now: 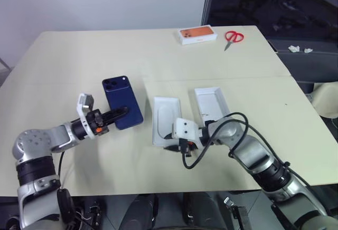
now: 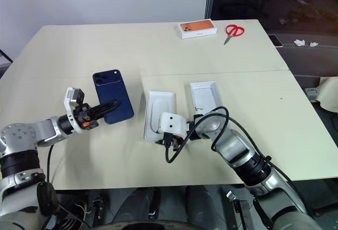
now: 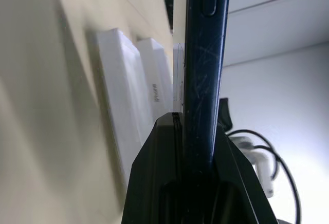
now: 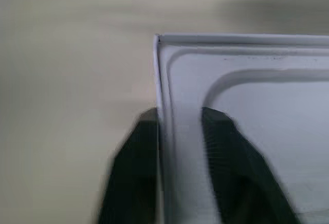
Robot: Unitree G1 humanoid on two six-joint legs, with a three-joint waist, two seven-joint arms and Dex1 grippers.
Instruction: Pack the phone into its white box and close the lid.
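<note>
- Closest in were the two grippers; the left gripper (image 1: 119, 114) was clenched on the phone (image 1: 121, 95), pinching its lower part and holding it clear of the table (image 1: 79, 61), apart from the boxes.
- Next rightward, the white box (image 1: 155, 124) lay open side up, with what appeared to be the insert (image 1: 167, 116) seated in it, oval recess showing.
- At its near end, the right gripper (image 1: 171, 146) stood released, one finger outside the rim and one inside, not pressed together on it.
- Just beside the white box on its right lay the lid (image 1: 214, 101), hollow side up.
- Far back sat an orange-topped box (image 1: 197, 35) and red scissors (image 1: 233, 37), well apart from the work.
- Risk, as I judged it: a pinch on the rim might catch the wall and drag the whole box.
- Risk: with so little of the glossy phone in the grip, it could pivot or slip.
- Left wrist view showed the phone's scuffed side edge wedged between the fingers; head views showed its back and camera cluster instead.
- Right wrist view revealed the fingers straddling the rim, which the wrist housing partly hid from the head views.
</note>
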